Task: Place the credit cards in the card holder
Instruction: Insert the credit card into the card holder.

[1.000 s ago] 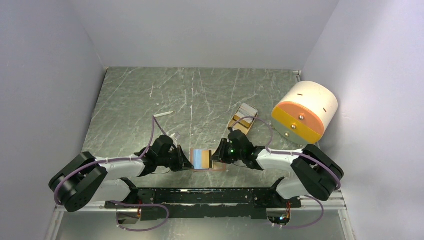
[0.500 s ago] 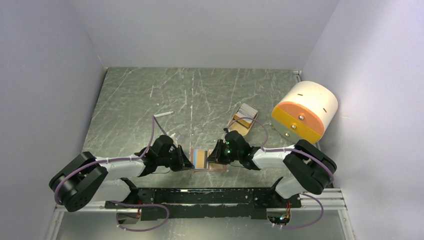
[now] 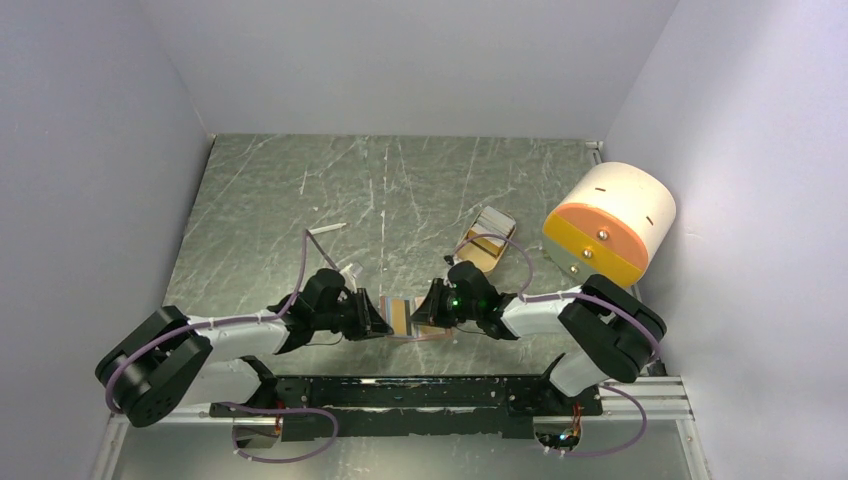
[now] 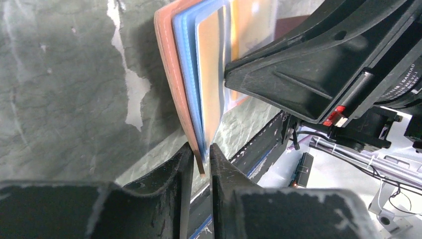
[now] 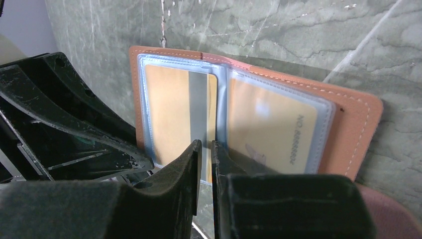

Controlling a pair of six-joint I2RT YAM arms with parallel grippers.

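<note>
Your card holder (image 3: 405, 318) stands open on the near tabletop (image 3: 400, 190), spine pointing away from you, squarely between both arms. Left fingers (image 4: 169, 174) pinch narrowly on its outer cover edge. Right fingers (image 5: 174, 179) nip a middle sleeve beside the orange credit cards (image 5: 171, 107).

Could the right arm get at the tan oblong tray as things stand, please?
Probably, once freed: bare table lies between the right fingers and the tan oblong tray, but those fingers are pinching a clear sleeve of the reddish-brown leather card holder.

reddish-brown card holder (image 5: 356, 119), orange-yellow credit cards (image 5: 271, 127)
</note>
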